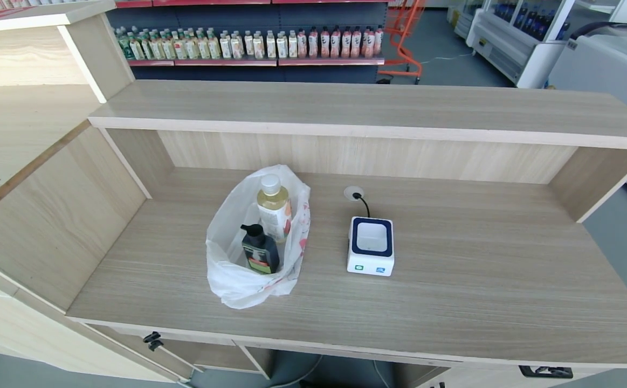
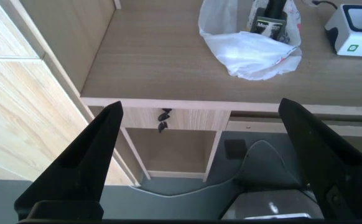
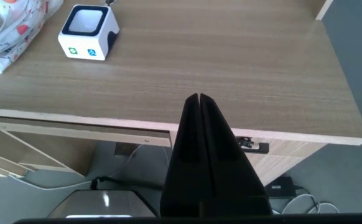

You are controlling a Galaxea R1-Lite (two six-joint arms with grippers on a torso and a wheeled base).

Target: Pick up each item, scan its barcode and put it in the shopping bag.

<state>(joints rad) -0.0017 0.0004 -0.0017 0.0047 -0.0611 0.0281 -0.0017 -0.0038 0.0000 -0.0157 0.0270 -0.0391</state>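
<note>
left gripper: fingers spread wide, nothing between them, held above the level of the counter's front edge.
right gripper: fingers pressed flat together, holding nothing, also high, in front of the counter edge.
shopping bag: white plastic, mouth open, standing on the counter, up beyond the left fingertips and well apart from them. The open mouth probably makes drop-ins easier.
tea bottle: upright inside the bag, at the side farther from the fingers.
dark pump bottle: upright inside the bag, touching or just beside the tea bottle, on the side nearer the fingers.
scanner: white box with its window facing up, just beside the bag, ahead of the right fingertips and off toward the left arm. It likely sits near the bag so scan-then-drop is short.
cable: runs from the scanner's back to a hole in the counter.
stage: both visible bottles are bagged, so the task looks done or close to it.
</note>
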